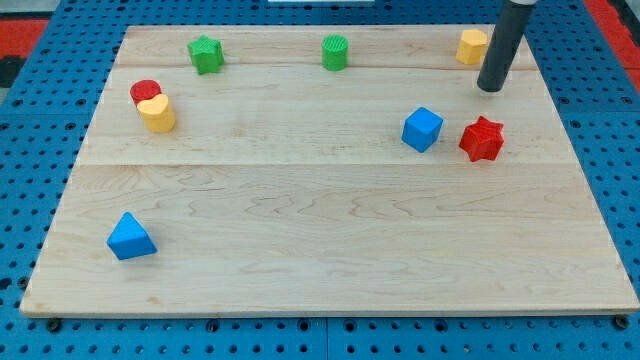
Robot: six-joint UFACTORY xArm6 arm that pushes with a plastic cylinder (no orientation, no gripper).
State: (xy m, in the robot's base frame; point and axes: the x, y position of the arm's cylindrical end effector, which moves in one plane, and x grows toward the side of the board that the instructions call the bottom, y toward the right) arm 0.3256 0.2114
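The dark rod comes down from the view's top right and my tip (490, 88) rests on the wooden board (320, 230). It is nearest the yellow block (471, 46), which lies just up and to the left of it, apparently not touching. Below the tip sits a red star-shaped block (482, 139), with a blue cube (422, 129) to that block's left.
A green star-shaped block (206, 54) and a green cylinder (335, 52) lie along the top edge. At the left a red cylinder (145, 93) touches a yellow heart-shaped block (157, 113). A blue triangular block (130, 237) sits at lower left. Blue pegboard surrounds the board.
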